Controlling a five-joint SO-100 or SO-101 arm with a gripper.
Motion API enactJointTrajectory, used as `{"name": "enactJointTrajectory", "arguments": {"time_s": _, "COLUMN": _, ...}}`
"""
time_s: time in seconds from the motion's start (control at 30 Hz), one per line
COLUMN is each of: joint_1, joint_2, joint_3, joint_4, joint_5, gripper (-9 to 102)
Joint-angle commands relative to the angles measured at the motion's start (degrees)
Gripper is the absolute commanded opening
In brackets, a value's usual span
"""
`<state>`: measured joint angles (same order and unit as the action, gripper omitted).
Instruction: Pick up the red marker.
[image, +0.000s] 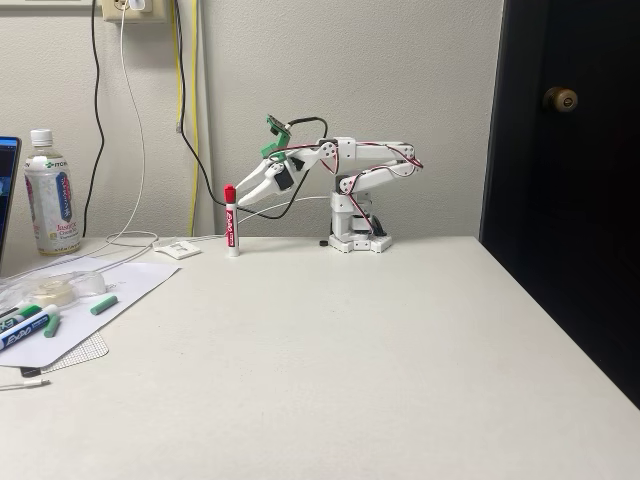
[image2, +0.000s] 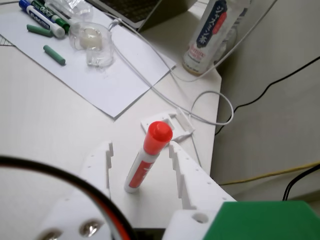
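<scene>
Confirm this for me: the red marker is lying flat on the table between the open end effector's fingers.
Not quite. The red marker stands upright on the table, cap up, as the fixed view shows. The rest holds: it sits between the fingers of the open end effector, untouched.

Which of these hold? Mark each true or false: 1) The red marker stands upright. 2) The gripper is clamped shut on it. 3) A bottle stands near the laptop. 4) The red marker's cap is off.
1) True: the red marker stands upright on the table.
2) False: the gripper is open, its fingers either side of the marker.
3) True: the bottle stands beside the laptop.
4) False: its red cap is on.
</scene>
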<state>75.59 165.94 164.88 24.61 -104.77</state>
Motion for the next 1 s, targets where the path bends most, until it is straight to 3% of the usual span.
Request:
{"name": "enactJointTrajectory", "arguments": {"time_s": 0.0, "joint_1": -0.1, "joint_2": -6.2, "joint_3": -5.3, "joint_4": -4.1, "joint_5": -0.4, "gripper": 28}}
{"name": "enactJointTrajectory", "arguments": {"time_s": 0.53, "joint_1": -0.3, "joint_2": -14.8, "joint_3": -2.2, "joint_4": -17.8, "joint_5": -1.6, "gripper": 31}}
{"name": "enactJointTrajectory", "arguments": {"time_s": 0.97, "joint_1": 0.6, "joint_2": -18.0, "joint_3": 1.1, "joint_4": -24.2, "joint_5": -3.0, "gripper": 32}}
